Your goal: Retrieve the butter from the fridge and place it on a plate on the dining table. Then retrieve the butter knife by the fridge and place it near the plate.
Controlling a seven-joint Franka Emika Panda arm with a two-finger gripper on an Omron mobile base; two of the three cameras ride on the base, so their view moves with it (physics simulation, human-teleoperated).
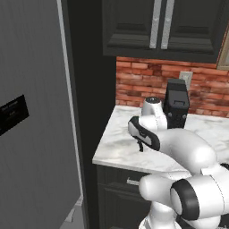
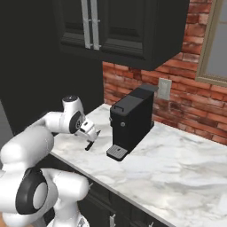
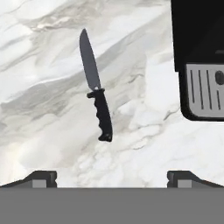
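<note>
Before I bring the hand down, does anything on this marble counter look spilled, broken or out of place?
Nothing stands out. The slim dark butter knife lies flat on the white veined marble counter, apart from the black coffee machine. The open gripper hovers above the knife, touching nothing.

**No legible writing anywhere**

Nothing can be read in any of the views; the black rectangular panel [image 1: 12, 114] on the grey fridge [image 1: 31, 112] door carries a few faint pale marks, too blurred and small to make out as letters or digits; the black coffee machine [image 2: 129, 120] on the marble counter [image 2: 177, 168] bears no brand name or label, just a small round button-like spot on its front; the pale wall plate [image 2: 164, 89] on the brick wall is blank; the butter knife [image 3: 96, 85] lying on the marble shows no stamp or mark on blade or handle; the dark cabinet doors carry no signs.
</note>
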